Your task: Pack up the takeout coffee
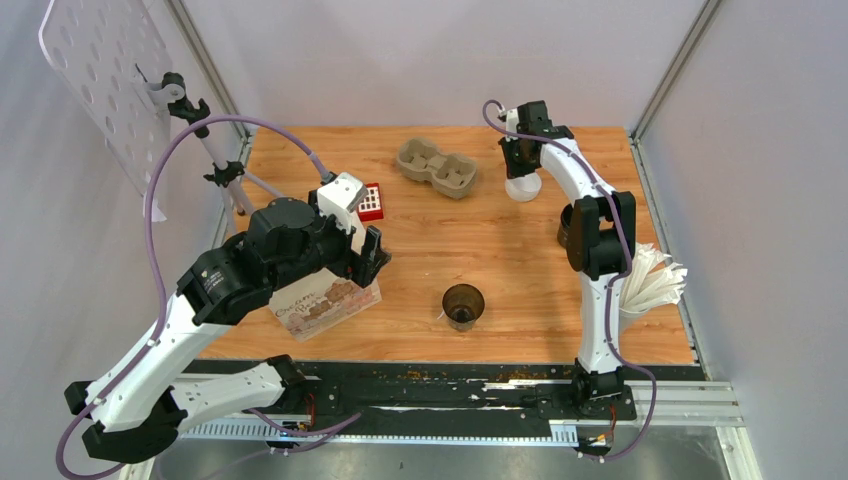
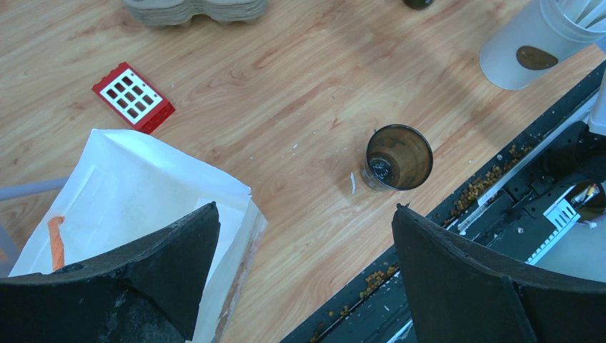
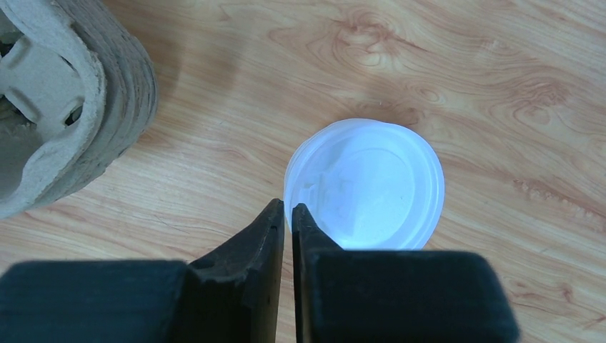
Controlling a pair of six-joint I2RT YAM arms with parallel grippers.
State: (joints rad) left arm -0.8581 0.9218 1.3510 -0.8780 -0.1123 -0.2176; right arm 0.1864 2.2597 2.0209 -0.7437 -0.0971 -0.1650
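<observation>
Beside pulp tray [image 3: 71, 107] — right hand [image 3: 288, 209] together at lid [image 3: 371, 186] rim; left hand [image 2: 306, 209] apart.

The desk [image 3: 500, 71] is smooth wood-grain with a soft sheen. A white lid [image 3: 364, 186] is glossy, translucent plastic. The cup tray [image 3: 64, 107] is rough, matt moulded pulp. A brown cup [image 2: 399, 157] is shiny see-through plastic. The bag [image 2: 136, 186] is matt white paper.
</observation>
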